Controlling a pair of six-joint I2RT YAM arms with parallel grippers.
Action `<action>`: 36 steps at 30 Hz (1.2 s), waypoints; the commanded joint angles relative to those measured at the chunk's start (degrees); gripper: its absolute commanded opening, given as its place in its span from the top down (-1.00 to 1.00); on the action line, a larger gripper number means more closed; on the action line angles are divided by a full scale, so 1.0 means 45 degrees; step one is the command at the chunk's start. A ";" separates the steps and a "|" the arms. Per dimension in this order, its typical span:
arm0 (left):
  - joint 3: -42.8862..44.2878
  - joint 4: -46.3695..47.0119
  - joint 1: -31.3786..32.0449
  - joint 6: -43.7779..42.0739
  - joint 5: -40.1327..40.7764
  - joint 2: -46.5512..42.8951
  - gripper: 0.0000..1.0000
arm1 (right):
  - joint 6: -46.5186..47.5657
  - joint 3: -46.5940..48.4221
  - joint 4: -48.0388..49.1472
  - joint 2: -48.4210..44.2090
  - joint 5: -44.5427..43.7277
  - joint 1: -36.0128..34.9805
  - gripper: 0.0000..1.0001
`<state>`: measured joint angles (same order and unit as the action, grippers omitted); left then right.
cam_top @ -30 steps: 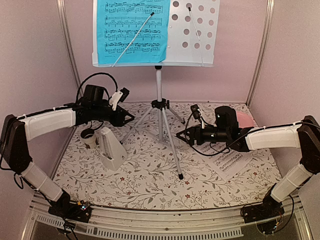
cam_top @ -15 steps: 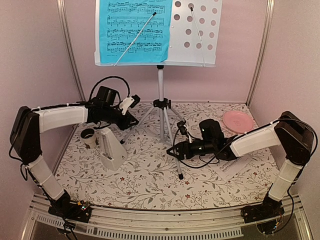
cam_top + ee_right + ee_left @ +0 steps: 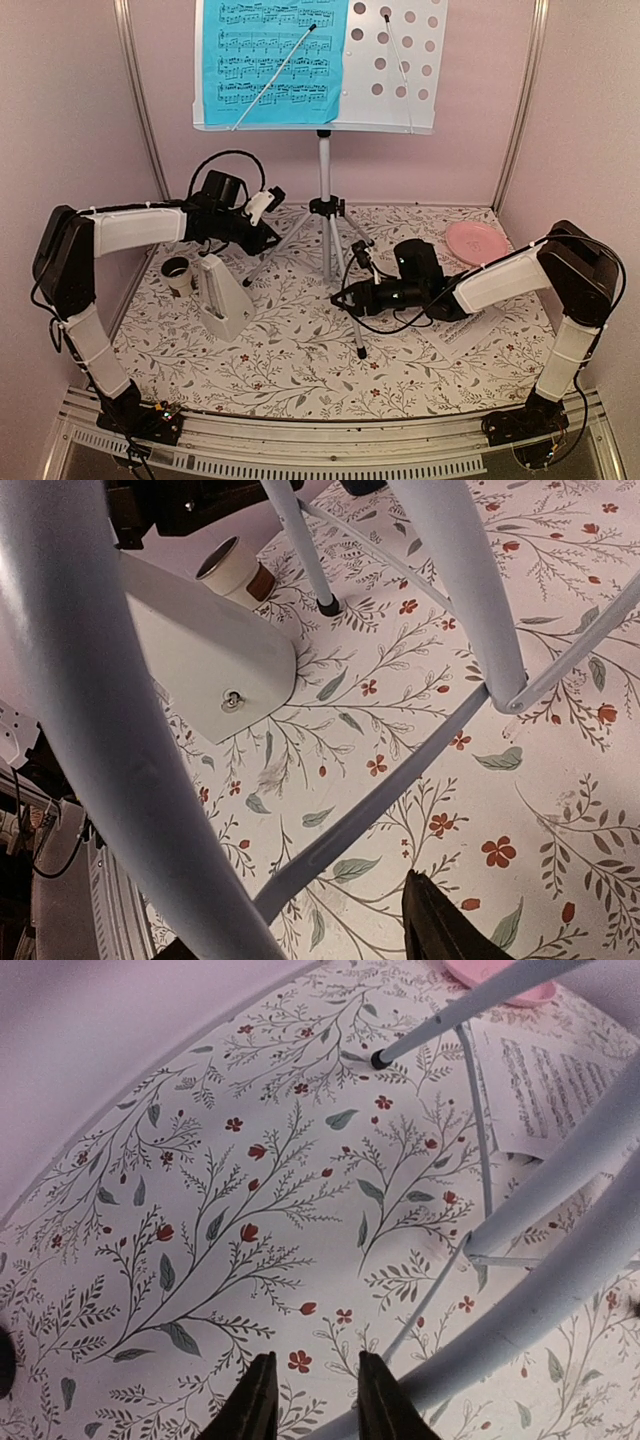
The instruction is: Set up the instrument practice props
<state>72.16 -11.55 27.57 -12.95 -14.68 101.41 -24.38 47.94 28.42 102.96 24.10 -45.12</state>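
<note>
Only printed staves of notes can be read on the blue sheet (image 3: 275,55) and the white sheet (image 3: 470,325); no title or brand is legible. Since a second ago both arms have closed in on the tripod. The left gripper (image 3: 315,1365) has come to the left leg (image 3: 285,245). The right gripper (image 3: 343,298) has moved lower by the front leg (image 3: 356,335). The desk has shifted slightly rightward.

The music stand (image 3: 324,170) stands at the back middle of the table, pole vertical, desk facing the arms, with the blue sheet on its left half. The white sheet lies flat under the right arm. The metronome (image 3: 222,295) stands upright at left, just beside the cup (image 3: 178,275).

Left fingers are narrow; they do not pinch the leg. Right fingers stand wide apart by the front leg.
</note>
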 commanded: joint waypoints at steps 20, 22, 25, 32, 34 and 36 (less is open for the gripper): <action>0.0339 -0.1266 0.0194 -0.1761 -0.0814 -0.0315 0.13 | -0.0109 0.0459 0.0346 -0.0066 -0.0037 -0.0033 -0.09; 0.0624 -0.1215 0.0220 -0.1781 -0.0769 0.0044 0.13 | -0.0107 0.0550 0.0340 -0.0012 -0.0047 -0.0023 -0.09; 0.1062 -0.1066 0.0220 -0.1740 -0.0610 0.0548 0.16 | -0.0097 0.0739 0.0264 0.0117 -0.0024 0.0004 -0.09; 0.2194 -0.0490 0.0106 -0.1606 -0.0026 0.1415 0.28 | -0.0085 0.1421 0.0070 0.0563 -0.0082 0.0363 -0.09; 0.2473 -0.0174 -0.0014 -0.1519 -0.0010 0.1672 0.30 | -0.0090 0.1911 -0.0046 0.0815 -0.0031 0.0416 -0.09; 0.2812 -0.0042 -0.0102 -0.1450 0.0000 0.1950 0.31 | -0.0008 0.2342 -0.0169 0.1095 -0.0028 0.0436 -0.09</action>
<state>80.62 -17.74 28.08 -20.32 -16.21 108.07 -24.67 54.28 28.25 105.14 24.14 -43.79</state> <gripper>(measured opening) 0.352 0.544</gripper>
